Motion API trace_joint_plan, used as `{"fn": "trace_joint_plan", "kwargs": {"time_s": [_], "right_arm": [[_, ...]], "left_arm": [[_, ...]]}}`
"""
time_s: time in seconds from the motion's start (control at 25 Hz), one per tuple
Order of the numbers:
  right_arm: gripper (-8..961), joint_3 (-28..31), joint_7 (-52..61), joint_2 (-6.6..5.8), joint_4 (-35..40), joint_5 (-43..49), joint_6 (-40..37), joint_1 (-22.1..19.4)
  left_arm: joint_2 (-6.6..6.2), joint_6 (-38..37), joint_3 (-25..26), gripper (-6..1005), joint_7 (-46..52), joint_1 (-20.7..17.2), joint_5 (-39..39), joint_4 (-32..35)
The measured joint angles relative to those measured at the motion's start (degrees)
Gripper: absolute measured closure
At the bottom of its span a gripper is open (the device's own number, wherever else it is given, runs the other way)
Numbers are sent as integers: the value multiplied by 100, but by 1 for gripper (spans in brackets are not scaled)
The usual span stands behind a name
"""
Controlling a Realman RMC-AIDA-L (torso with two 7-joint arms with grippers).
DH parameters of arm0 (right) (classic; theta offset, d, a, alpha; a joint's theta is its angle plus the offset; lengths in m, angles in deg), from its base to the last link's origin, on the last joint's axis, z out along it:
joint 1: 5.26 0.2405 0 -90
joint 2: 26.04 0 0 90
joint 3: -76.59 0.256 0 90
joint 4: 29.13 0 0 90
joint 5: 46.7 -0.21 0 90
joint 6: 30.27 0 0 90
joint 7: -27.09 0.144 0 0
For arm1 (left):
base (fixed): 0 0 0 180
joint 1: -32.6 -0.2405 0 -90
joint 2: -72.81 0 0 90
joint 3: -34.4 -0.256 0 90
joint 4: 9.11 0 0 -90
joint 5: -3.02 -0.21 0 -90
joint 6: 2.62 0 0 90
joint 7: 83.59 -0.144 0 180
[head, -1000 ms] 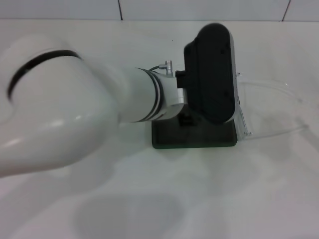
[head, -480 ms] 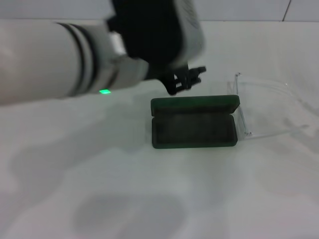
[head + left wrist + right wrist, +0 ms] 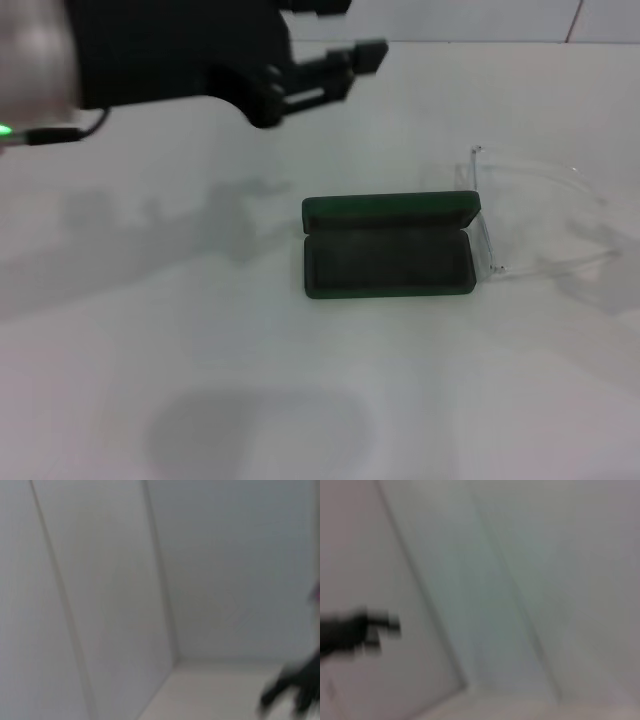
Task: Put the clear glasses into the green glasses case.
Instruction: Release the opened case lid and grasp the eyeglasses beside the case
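The green glasses case (image 3: 388, 262) lies open in the middle of the white table, its lid (image 3: 390, 208) standing up on the far side and its dark lining bare. The clear glasses (image 3: 540, 215) rest on the table just right of the case, one end of their frame close to its right end. My left gripper (image 3: 345, 28) hovers high at the far left of the case, well apart from it, with its black fingers (image 3: 345, 62) spread and nothing between them. The right gripper does not show in the head view.
A white tiled wall (image 3: 420, 18) closes the far edge of the table. Both wrist views show only blurred white wall panels with a dark smear at one edge. The arm's shadow (image 3: 240, 215) falls left of the case.
My left arm has risen and swung away to the upper left, uncovering the case, which now lies open. The glasses have not moved.
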Motion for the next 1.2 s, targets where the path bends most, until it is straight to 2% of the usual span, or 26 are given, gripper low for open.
{"fn": "trace_joint_plan", "kwargs": {"time_s": [0.16,0.32,0.36,0.4,0.48,0.6,0.72,0.8,0.92,1.04,1.2], "right_arm": [[200,-127,965,30,1097,778,-11,180],[201,-221,1910,-2,2045,1137,-53,327],[201,-240,2198,-1,2338,1301,-48,365],[201,-252,2452,2,2595,1458,-31,400],[201,-267,3135,-11,3088,2010,72,546],[202,-278,4026,-170,3397,2804,73,981],[203,-476,4692,-402,3385,3190,-40,1457],[203,-742,5096,-549,3384,3501,-84,1796],[202,-1293,5515,-668,3378,3912,-233,2225],[202,-1954,5725,-647,3376,4195,-438,2565],[203,-2566,5815,-446,3040,4558,-442,3061]], "left_arm": [[-1,-951,931,532,-670,-9,1638,-955],[9,-1456,1453,535,-785,-11,1997,-1562],[9,-1456,1453,535,-785,-11,1997,-1562],[14,-1619,1541,536,-902,-34,2086,-1913],[9,-1655,1553,620,-978,-43,2128,-2068],[8,-1697,1561,617,-1207,-99,2187,-2377],[12,-1731,1567,614,-1413,-122,2223,-2614],[11,-1732,1569,614,-1538,-128,2271,-2767],[2,-1737,1573,615,-1668,-126,2371,-2994],[-6,-1743,1575,615,-1851,-91,2435,-3245],[-2,-1748,1577,616,-2068,-79,2563,-3554]]}}
